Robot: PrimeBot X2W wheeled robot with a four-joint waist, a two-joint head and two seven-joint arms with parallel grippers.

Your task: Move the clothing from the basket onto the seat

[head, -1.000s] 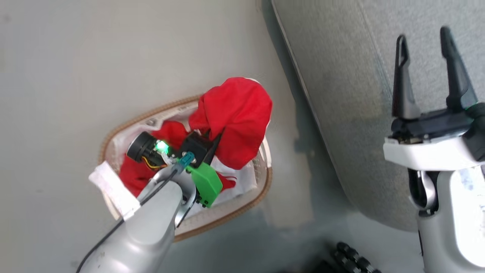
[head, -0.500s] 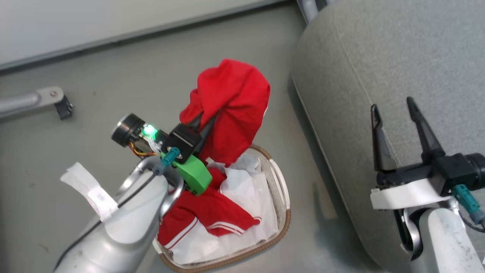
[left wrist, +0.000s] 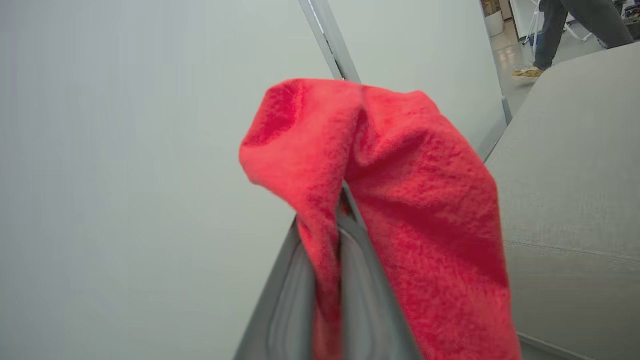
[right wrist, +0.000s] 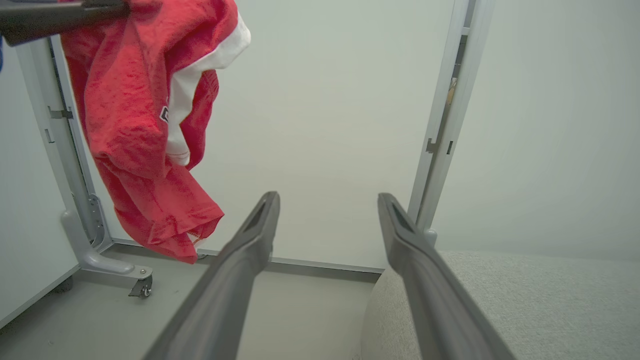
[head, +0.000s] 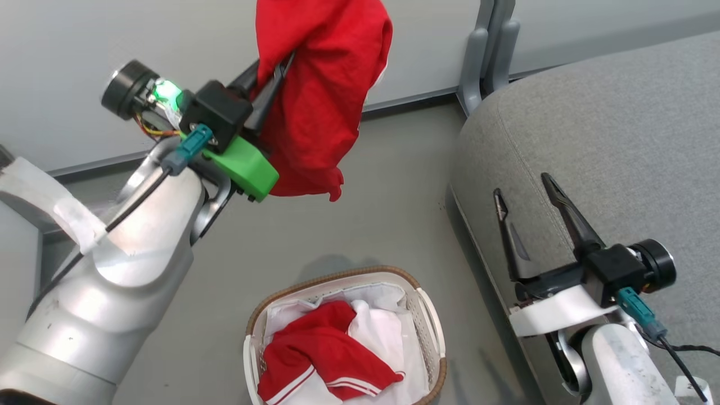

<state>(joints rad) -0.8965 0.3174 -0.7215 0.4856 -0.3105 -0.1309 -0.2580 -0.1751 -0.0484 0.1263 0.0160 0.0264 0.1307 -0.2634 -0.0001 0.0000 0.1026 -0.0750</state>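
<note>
Left gripper [head: 273,76] pinches cloth; I'd carry it well over the seat [head: 619,140] at three o'clock before releasing, hem clear of the edge. Basket [head: 337,277] at six o'clock holds a second garment [head: 326,354]; held red garment [head: 320,95] hangs at twelve; right gripper [head: 522,185] spread

left forearm [head: 112,292]: pale silver-grey shell, rounded, glossy. white tape wrap [head: 45,205] on it. blk cable [head: 112,222] runs up to teal connector [head: 188,149]. wrist: green block [head: 247,169], blk housing, blk round barrel [head: 121,90], green led [head: 167,93], yellow wires. left gripper [head: 281,61] & right gripper [head: 522,185]: 2 long dark tapered fingers ea. right wrist: white bracket [head: 554,315], teal plug [head: 635,312] w/ blk lead.
</note>
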